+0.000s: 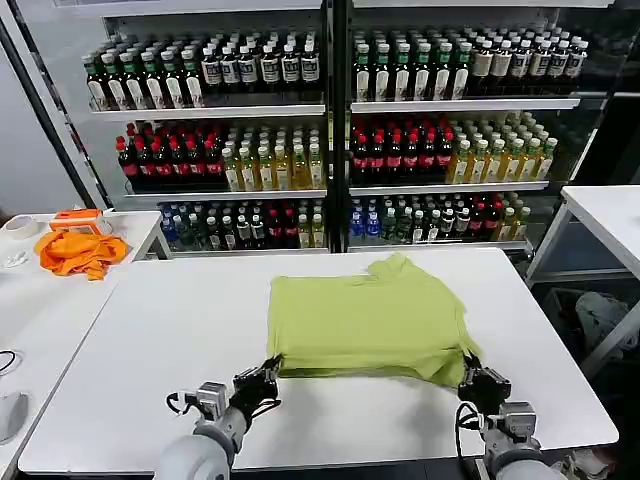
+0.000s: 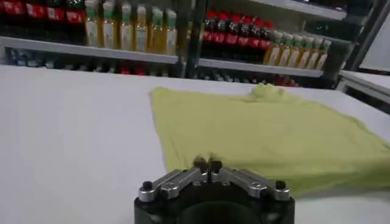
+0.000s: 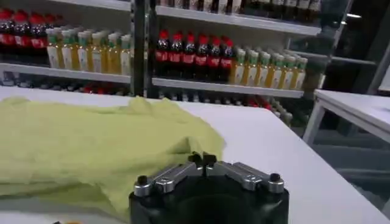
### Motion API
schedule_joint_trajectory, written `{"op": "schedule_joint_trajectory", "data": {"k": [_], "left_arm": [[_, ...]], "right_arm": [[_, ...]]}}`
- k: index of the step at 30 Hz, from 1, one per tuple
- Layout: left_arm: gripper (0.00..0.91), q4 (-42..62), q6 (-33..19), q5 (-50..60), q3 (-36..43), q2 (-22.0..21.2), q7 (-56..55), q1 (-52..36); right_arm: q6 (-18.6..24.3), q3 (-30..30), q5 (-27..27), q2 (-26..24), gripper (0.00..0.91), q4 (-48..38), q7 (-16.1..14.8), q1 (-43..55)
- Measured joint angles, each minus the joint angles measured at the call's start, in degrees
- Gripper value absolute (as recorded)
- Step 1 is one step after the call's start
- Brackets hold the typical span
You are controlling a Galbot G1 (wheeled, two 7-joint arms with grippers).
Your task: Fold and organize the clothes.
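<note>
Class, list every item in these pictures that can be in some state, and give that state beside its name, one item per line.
T-shirt: unfolded, lying flat on the white table, far edge bunched.
Left gripper: shut, at the shirt's near left corner.
Right gripper: shut, at the shirt's near right corner.
Orange cloth: crumpled in a heap on the side table.
Bottles: upright in rows on the shelves.

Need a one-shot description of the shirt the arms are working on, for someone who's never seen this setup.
Start at the big white table in front of the drink shelves. The T-shirt lies unfolded, with the left gripper and right gripper at its near corners. It is plain light yellow-green, unlike the crumpled orange cloth on the side table to the left.
</note>
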Motion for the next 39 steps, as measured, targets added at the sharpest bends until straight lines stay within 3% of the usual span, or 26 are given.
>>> {"op": "schedule_joint_trajectory", "data": {"k": [13,16,17,18,19,39], "left_arm": [[0.02,3.1,0.0,-0.4,0.3,-0.8,-0.6,-3.1],[0.06,3.7,0.0,-0.4,0.4,-1.0,-0.8,-3.6],[0.121,3.9,0.0,-0.4,0.4,-1.1,-0.9,-3.8],[0.363,4.0,0.0,-0.4,0.4,-1.2,-1.0,-4.0],[0.887,4.1,0.1,-0.4,0.4,-1.2,-1.1,-4.1],[0.907,3.6,0.5,0.9,-0.2,-2.2,-1.0,-3.5]], "right_arm": [[0.4,-2.1,-1.0,-0.9,0.0,-3.5,-0.2,4.4],[0.4,-2.7,-1.3,-0.8,0.01,-4.5,-0.4,5.5],[0.4,-2.9,-1.5,-0.7,0.05,-4.8,-0.5,5.9],[0.4,-3.1,-1.7,-0.6,0.373,-5.1,-0.6,6.2],[0.4,-3.4,-1.9,-0.5,0.907,-5.5,-0.6,6.5],[0.9,-1.7,-3.0,1.6,0.907,-4.8,-1.3,4.3]]}}
